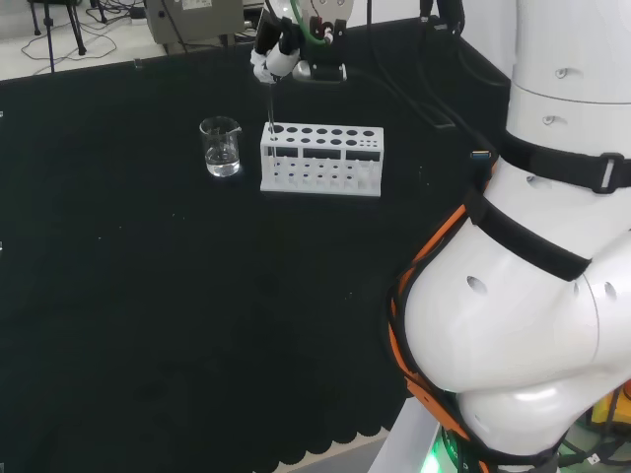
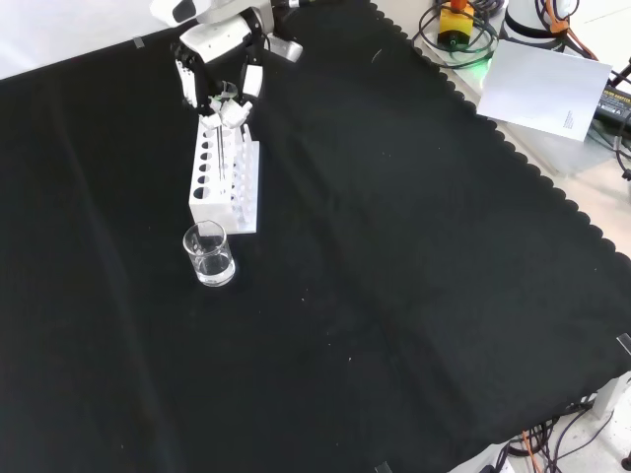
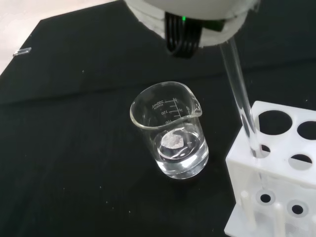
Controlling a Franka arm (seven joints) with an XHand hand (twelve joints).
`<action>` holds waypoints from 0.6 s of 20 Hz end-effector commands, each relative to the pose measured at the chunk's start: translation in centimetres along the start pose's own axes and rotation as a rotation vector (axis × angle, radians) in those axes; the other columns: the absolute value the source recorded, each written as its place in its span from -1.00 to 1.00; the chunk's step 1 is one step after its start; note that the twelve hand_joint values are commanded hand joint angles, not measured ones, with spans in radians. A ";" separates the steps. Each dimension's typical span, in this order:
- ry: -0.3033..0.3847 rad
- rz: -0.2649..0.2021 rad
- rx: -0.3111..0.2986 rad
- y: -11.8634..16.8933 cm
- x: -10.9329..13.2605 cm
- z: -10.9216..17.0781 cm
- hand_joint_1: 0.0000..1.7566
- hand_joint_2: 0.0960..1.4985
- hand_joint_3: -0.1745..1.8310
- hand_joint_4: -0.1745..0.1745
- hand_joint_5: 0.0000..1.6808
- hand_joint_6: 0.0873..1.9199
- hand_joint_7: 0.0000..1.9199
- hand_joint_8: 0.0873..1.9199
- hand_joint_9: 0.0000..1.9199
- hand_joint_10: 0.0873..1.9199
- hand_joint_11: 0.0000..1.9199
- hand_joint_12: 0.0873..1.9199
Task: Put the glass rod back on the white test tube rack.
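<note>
The white test tube rack (image 1: 320, 160) stands on the black cloth, with a clear glass beaker (image 1: 220, 147) just to its left in the head view. My hand (image 1: 279, 51) hangs above the rack's left end, fingers curled and pinching the top of the thin glass rod (image 1: 269, 103). The rod stands nearly upright. In the wrist view the rod (image 3: 240, 94) runs down into the corner hole of the rack (image 3: 276, 173), on the end nearest the beaker (image 3: 171, 138). From the front, my hand (image 2: 219, 61) is over the rack's (image 2: 223, 175) far end and the beaker (image 2: 209, 254) stands nearer.
The arm's big white links (image 1: 532, 256) take up the head view's right. In the front view a sheet of paper (image 2: 542, 89) and cables lie off the cloth's scalloped edge at the upper right. Open black cloth (image 2: 394, 296) spreads right of the rack.
</note>
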State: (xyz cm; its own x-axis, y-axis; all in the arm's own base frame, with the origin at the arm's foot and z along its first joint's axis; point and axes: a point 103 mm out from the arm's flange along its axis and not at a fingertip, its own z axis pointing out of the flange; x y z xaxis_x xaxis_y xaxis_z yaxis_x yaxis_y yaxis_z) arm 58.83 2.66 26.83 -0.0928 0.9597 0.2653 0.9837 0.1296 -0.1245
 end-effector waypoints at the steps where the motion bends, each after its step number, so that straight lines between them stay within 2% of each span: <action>1: -0.006 0.002 0.015 0.3 0.3 0.3 0.50 -0.07 -0.30 -1.00 0.48 -0.70 0.30 -0.04 0.86 -0.29 0.46 0.06; 12: 0.009 0.020 0.022 0.8 -0.5 0.7 0.50 -0.07 -0.30 -1.00 0.48 -0.69 0.30 -0.05 0.86 -0.29 0.46 0.05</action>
State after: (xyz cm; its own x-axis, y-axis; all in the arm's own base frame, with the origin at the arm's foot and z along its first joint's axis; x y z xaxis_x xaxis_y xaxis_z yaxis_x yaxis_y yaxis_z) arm 59.46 2.90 26.35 -0.0811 0.9610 0.2645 0.9822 0.1222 -0.1429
